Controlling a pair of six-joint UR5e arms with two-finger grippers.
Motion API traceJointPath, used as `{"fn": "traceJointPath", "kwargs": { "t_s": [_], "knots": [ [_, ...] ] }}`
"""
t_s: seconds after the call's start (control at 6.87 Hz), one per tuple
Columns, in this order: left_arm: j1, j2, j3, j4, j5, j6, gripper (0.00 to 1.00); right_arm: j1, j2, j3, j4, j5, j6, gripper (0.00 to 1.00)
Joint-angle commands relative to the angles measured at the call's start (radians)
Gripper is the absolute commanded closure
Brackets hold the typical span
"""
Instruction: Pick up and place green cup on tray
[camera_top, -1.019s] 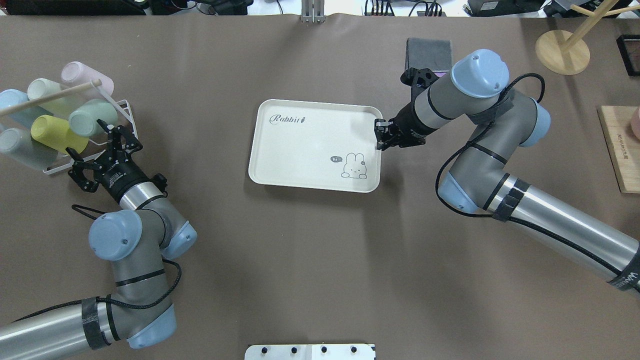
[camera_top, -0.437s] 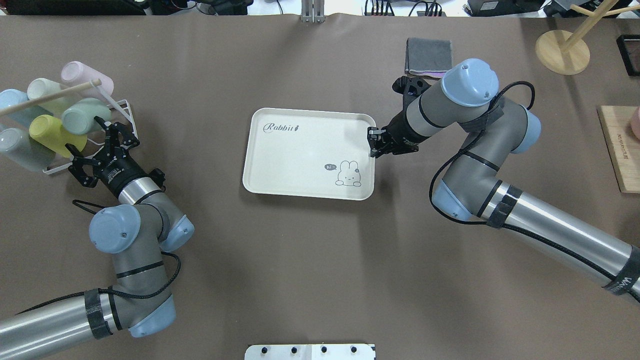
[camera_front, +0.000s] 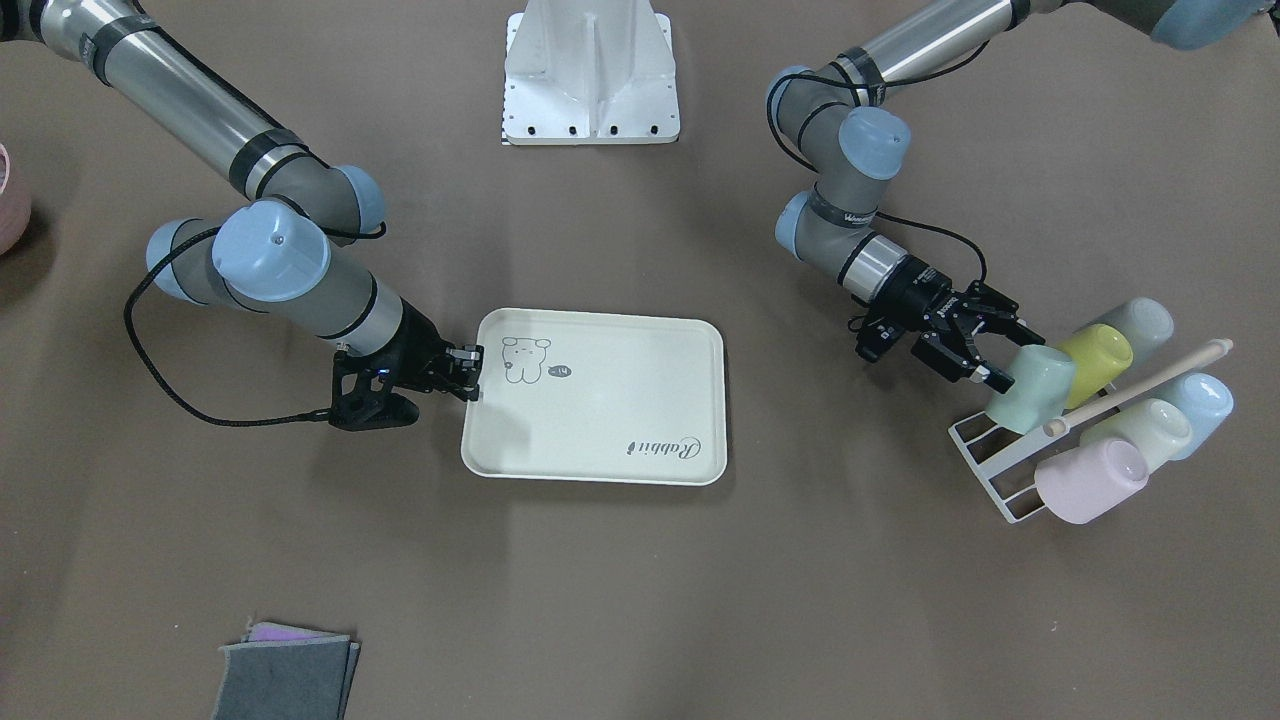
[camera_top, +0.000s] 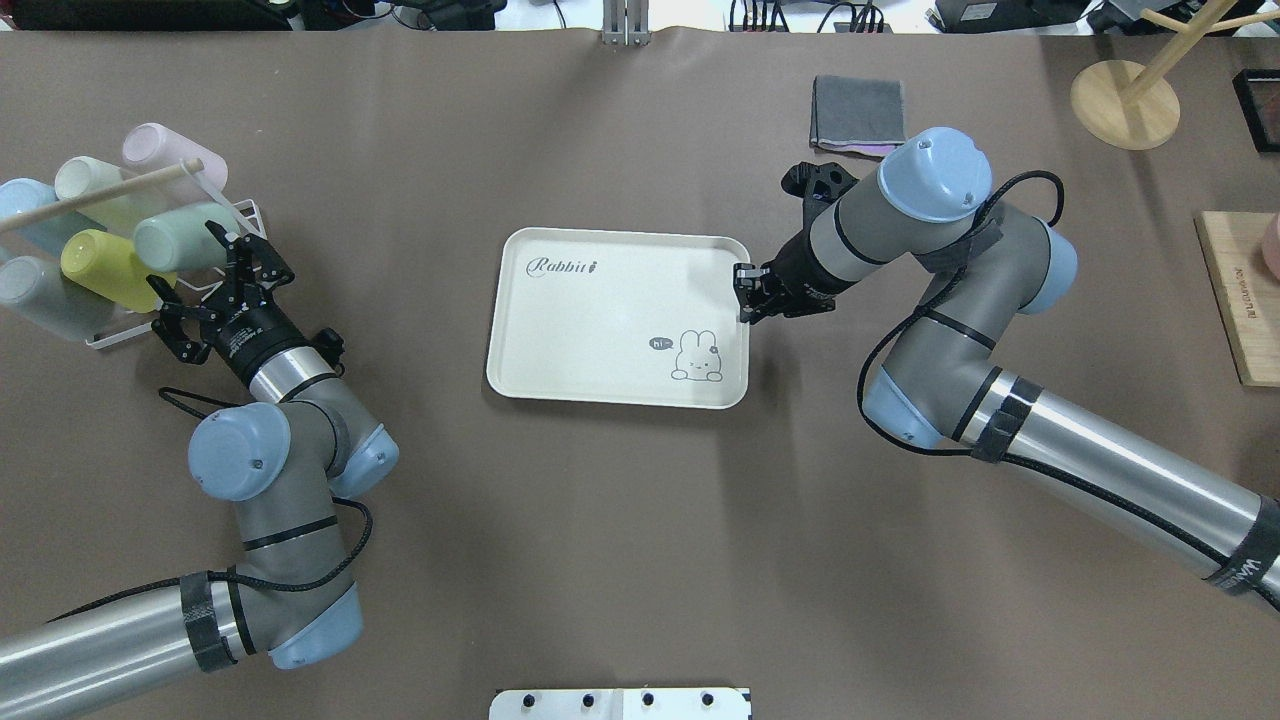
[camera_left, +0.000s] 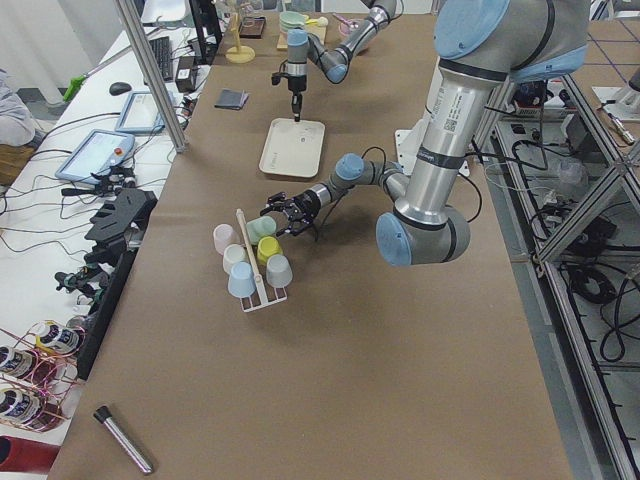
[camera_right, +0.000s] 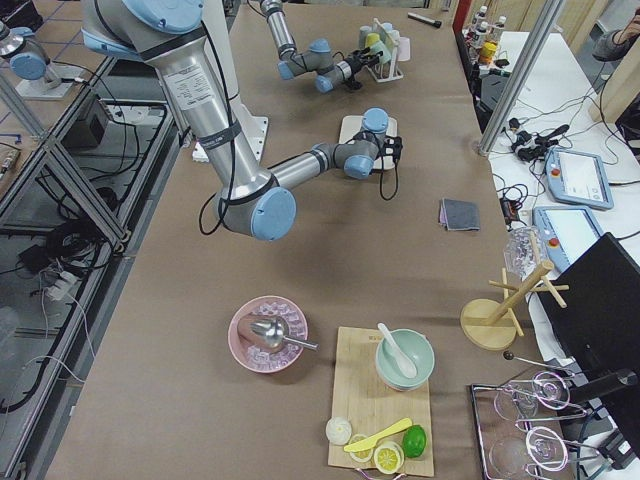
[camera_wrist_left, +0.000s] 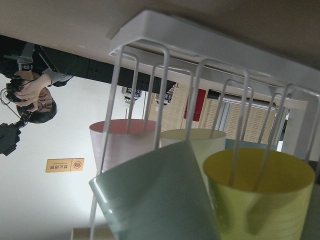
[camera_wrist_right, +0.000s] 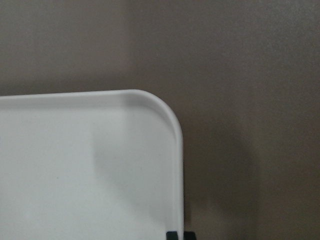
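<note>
The green cup (camera_top: 180, 243) lies on its side in a white wire rack (camera_top: 250, 215) at the table's left end, among other cups. It also shows in the front view (camera_front: 1030, 392) and fills the lower middle of the left wrist view (camera_wrist_left: 155, 200). My left gripper (camera_top: 190, 275) is open, with its fingers either side of the cup's near end (camera_front: 1015, 358). The cream tray (camera_top: 600, 320) lies mid-table (camera_front: 600, 410). My right gripper (camera_top: 743, 290) is shut on the tray's right rim (camera_wrist_right: 176, 150).
A yellow-green cup (camera_top: 105, 268), a pink cup (camera_top: 160, 148), a cream cup (camera_top: 85, 178) and a blue cup (camera_top: 20, 200) fill the rack under a wooden rod (camera_top: 100, 190). A grey cloth (camera_top: 858, 112) lies at the far side. A wooden stand (camera_top: 1125, 100) and a board (camera_top: 1240, 300) are at right.
My left gripper has shifted slightly at the rack and now straddles the green cup's end. My right gripper has dragged the tray left and towards the robot.
</note>
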Motion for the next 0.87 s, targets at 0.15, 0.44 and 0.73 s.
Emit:
{"fn": "traceJointPath", "kwargs": {
  "t_s": [0.15,0.44,0.73],
  "knots": [
    [-0.008,0.007,-0.004,0.004,0.036,-0.058,0.11,-0.012,-0.001,-0.006,0.001,-0.003,-0.001,1.00],
    [-0.023,0.022,-0.004,0.009,0.033,-0.137,0.11,-0.012,-0.002,-0.005,-0.001,-0.001,0.008,0.01],
    [-0.023,0.023,0.013,0.009,0.030,-0.157,0.13,0.008,-0.005,0.006,-0.001,0.007,0.014,0.00]
  ]
}}
